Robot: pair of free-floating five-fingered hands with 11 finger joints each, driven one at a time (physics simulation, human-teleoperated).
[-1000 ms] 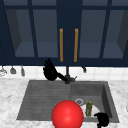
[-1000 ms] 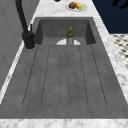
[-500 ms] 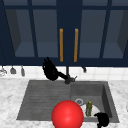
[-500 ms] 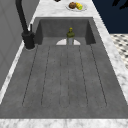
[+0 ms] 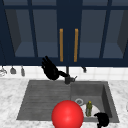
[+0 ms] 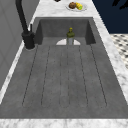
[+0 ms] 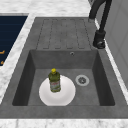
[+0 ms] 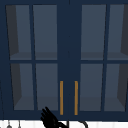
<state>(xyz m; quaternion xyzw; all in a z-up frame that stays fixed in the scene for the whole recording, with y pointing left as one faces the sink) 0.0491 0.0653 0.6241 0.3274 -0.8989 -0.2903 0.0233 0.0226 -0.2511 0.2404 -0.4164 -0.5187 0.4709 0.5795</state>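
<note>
Left hand (image 5: 51,71) hangs in the air above the far left of the sink (image 5: 45,100), just left of the black faucet (image 5: 67,75) — fingers (image 5: 46,62) straight and spread, holding nothing. Its fingertips reach up to the base of the wall cabinet (image 8: 67,50).

Right hand (image 5: 102,119) sits low at the near right rim of the basin; whether its fingers are curled or straight, cannot tell.

Green bottle (image 7: 54,80) stands upright on a white plate (image 7: 66,96) in the basin, drain (image 7: 82,80) beside it — the right hand is near the bottle. Red ball (image 5: 67,114) at the near edge, left of the bottle.

Even, soft, shadowless simulator light; every view is slightly blurred, without glare or edge distortion.
</note>
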